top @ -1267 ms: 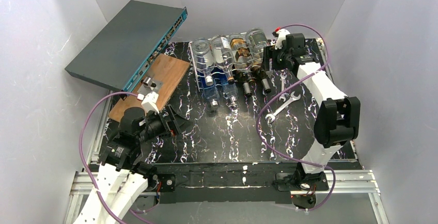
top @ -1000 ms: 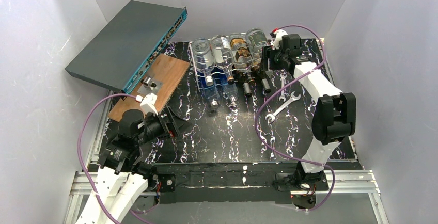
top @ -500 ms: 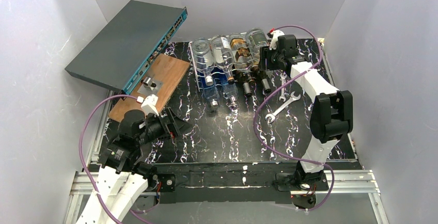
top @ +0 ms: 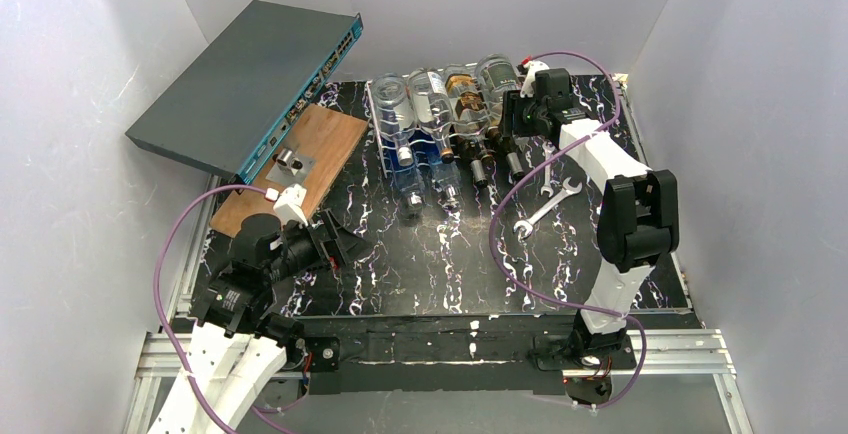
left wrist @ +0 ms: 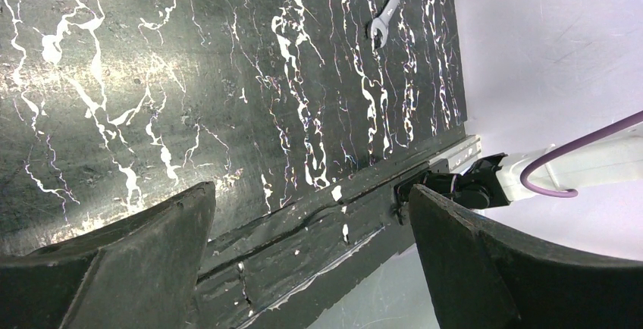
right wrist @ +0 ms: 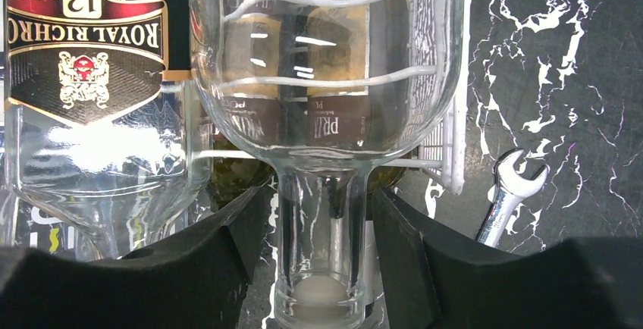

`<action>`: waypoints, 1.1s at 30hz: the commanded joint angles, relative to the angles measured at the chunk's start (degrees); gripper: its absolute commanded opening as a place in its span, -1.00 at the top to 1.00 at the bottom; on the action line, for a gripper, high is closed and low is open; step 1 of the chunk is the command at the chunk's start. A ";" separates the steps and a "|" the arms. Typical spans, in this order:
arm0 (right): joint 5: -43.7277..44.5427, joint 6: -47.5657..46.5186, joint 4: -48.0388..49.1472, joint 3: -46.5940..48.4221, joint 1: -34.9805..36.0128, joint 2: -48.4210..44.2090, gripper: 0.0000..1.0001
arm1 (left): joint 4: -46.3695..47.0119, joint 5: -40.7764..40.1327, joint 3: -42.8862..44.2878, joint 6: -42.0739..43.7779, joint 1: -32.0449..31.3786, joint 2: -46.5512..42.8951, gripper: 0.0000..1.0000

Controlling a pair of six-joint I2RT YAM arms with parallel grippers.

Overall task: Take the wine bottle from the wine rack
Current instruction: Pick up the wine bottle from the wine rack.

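right gripper [right wrist: 318,200]: jaws apart either side of bottle [right wrist: 326,79] neck, not clamped | bottle lying on rack [right wrist: 457,117] | left gripper [left wrist: 309,196]: jaws wide apart above table [left wrist: 114,79], holding nothing

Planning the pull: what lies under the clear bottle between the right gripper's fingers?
Through the clear bottle: white wine rack wires and a dark labelled bottle below. Anything lower is hidden.

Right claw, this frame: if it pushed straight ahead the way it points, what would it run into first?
The clear bottle on the wine rack. Its neck sits between the right claw's fingers, so the fingertips would probably hit the bottle's flared shoulder first, though depth is hard to judge.
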 commanded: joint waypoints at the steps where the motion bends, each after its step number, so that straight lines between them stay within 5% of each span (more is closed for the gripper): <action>1: -0.55 1.39 2.44 2.63 0.17 -0.01 -0.24 | -0.45 -0.38 -0.61 0.11 0.25 -0.45 -0.97; 14: 0.51 0.79 1.75 3.44 0.24 0.37 0.02 | -0.35 -0.38 -0.82 -0.07 0.24 -0.33 -0.97; 24: 1.15 -0.51 3.15 2.18 0.22 -3.19 0.94 | -0.35 -0.05 -0.97 -0.07 0.24 -0.67 -0.97; 33: -1.58 -0.37 8.66 0.12 0.15 -6.97 0.97 | -0.42 0.28 -0.45 -0.03 0.32 -0.57 -0.97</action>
